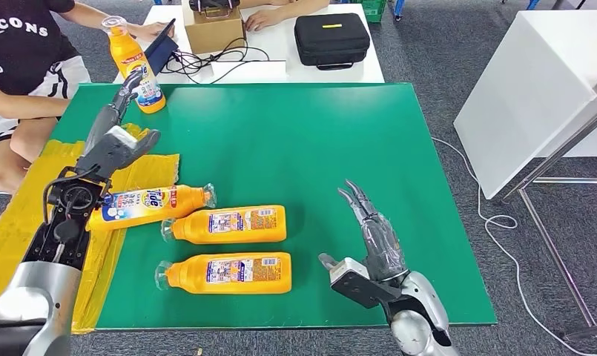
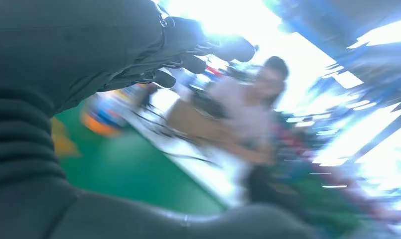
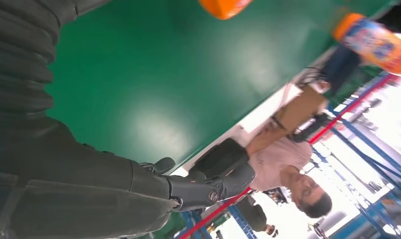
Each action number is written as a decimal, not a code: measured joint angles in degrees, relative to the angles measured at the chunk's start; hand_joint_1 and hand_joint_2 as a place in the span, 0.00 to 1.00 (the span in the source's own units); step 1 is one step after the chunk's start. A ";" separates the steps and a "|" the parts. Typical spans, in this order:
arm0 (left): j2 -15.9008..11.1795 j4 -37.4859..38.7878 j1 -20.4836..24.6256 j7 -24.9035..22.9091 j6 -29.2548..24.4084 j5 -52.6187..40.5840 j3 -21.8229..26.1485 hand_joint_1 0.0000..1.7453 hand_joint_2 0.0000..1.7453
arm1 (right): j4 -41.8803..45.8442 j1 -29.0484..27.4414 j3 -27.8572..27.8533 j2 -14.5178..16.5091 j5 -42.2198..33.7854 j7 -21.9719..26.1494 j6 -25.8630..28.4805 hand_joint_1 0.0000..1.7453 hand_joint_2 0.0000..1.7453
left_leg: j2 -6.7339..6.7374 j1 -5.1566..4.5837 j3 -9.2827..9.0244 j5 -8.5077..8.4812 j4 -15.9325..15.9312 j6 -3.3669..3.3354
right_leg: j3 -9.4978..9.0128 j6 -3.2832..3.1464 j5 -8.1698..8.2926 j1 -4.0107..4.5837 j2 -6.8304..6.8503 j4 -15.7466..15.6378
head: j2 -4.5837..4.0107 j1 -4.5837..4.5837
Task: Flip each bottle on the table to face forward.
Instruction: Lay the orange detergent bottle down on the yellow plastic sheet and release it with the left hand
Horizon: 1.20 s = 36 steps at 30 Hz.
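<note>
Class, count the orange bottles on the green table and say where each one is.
4: one upright at the far left corner, three lying near the front-left: leftmost by the yellow sheet, middle, nearest.

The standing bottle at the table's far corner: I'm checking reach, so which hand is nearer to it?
Left. The left hand is raised on the standing bottle's side; the right hand hovers at the near edge, across the table.

Three lying bottles [image 1: 228,225] crowd the mat's [image 1: 340,148] near-left; one upright bottle [image 1: 136,65] stands at its far-left corner. Centre and right lie bare.
</note>
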State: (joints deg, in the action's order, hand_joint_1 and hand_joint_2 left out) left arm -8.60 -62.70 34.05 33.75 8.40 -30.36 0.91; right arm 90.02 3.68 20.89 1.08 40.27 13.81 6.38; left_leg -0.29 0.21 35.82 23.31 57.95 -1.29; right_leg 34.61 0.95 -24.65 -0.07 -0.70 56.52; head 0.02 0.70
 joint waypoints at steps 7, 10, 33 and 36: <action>8.13 -12.49 -10.21 6.06 12.88 19.91 3.12 0.00 1.00 | -10.23 10.43 5.80 0.50 10.36 -0.69 -5.13 0.00 1.00 | 0.06 -0.03 -0.01 -0.02 -0.01 -0.01 | -0.04 0.02 0.05 -0.01 -0.07 -0.01 | 0.00 0.00; 11.61 -17.87 -14.74 6.38 14.05 25.59 1.89 0.00 1.00 | -19.45 18.82 9.65 2.62 10.01 0.44 -6.74 0.00 1.00 | 0.07 -0.02 -0.03 -0.11 -0.01 -0.05 | -0.03 0.02 0.07 0.00 -0.07 0.00 | 0.00 -0.01; 17.59 -30.80 -21.47 6.44 16.61 30.32 1.53 0.00 1.00 | -48.97 39.37 19.74 12.87 6.65 -0.36 -8.71 0.00 1.00 | -0.02 0.02 -0.01 -0.16 -0.01 -0.03 | -0.02 0.01 0.06 0.02 0.00 0.04 | 0.00 0.00; 17.71 -30.83 -21.87 6.44 16.59 30.56 1.60 0.00 1.00 | -51.49 40.45 19.93 14.11 6.02 -1.43 -8.76 0.00 1.00 | -0.03 0.02 -0.01 -0.16 -0.01 -0.03 | 0.00 0.00 0.06 0.03 -0.01 0.04 | 0.00 0.01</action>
State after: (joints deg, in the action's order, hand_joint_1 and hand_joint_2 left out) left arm 9.10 -93.53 12.18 40.19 24.98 0.20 2.51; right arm 38.53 44.13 40.82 15.18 46.29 12.38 -2.38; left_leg -0.32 0.24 35.81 23.16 57.95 -1.32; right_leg 34.62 0.95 -24.59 -0.04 -0.70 56.56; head 0.02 0.70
